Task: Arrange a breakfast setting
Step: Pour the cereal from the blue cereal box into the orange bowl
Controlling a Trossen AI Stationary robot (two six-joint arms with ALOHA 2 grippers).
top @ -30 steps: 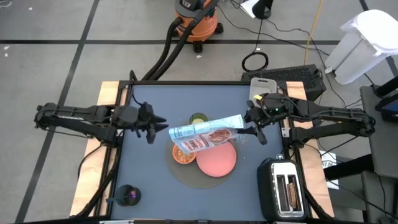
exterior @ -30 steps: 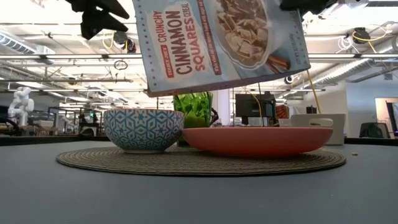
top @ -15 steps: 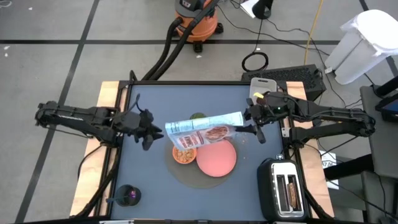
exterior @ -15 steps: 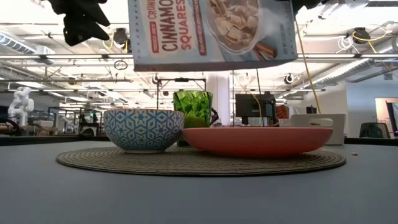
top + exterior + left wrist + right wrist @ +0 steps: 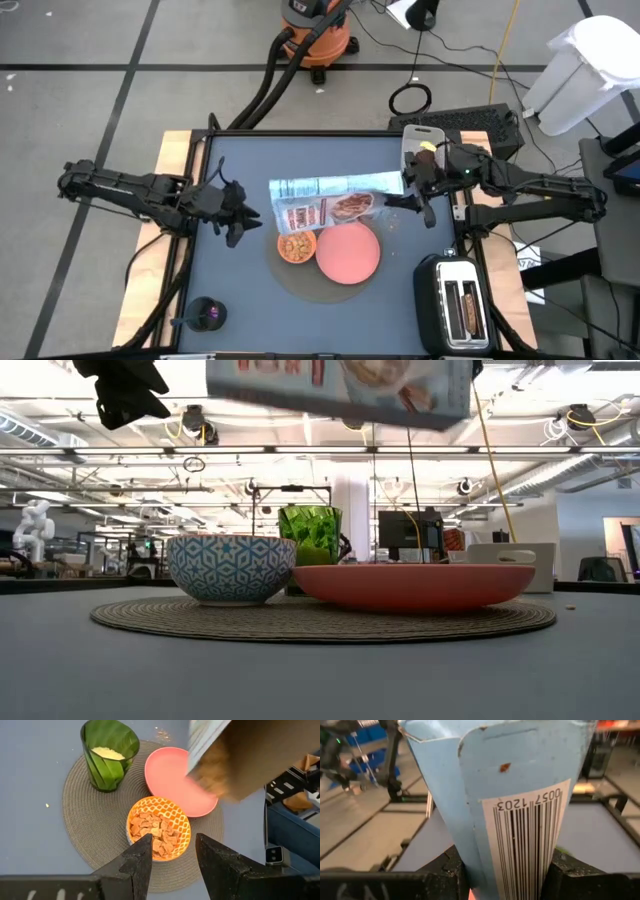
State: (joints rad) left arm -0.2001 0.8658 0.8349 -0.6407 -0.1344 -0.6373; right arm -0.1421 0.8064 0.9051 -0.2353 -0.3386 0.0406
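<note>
We see the round mat [image 5: 325, 270] as our landmark: above it the cereal box [image 5: 325, 205] hangs sideways, pinched at its sealed end by the right gripper [image 5: 415, 195]; light, stiff, it looks best held there. The left gripper [image 5: 240, 212], beside the mat, holds nothing, fingers apart.

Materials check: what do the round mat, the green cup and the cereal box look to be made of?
Round grey-brown mat: looks woven, fibre or vinyl cord; concentric ribbing, matte. Faceted green cup: translucent, glossy, glass or clear plastic; light shows through its facets in the low view. Light-blue cereal box: thin printed cardboard; it stays stiff where the right tool pinches it.
</note>
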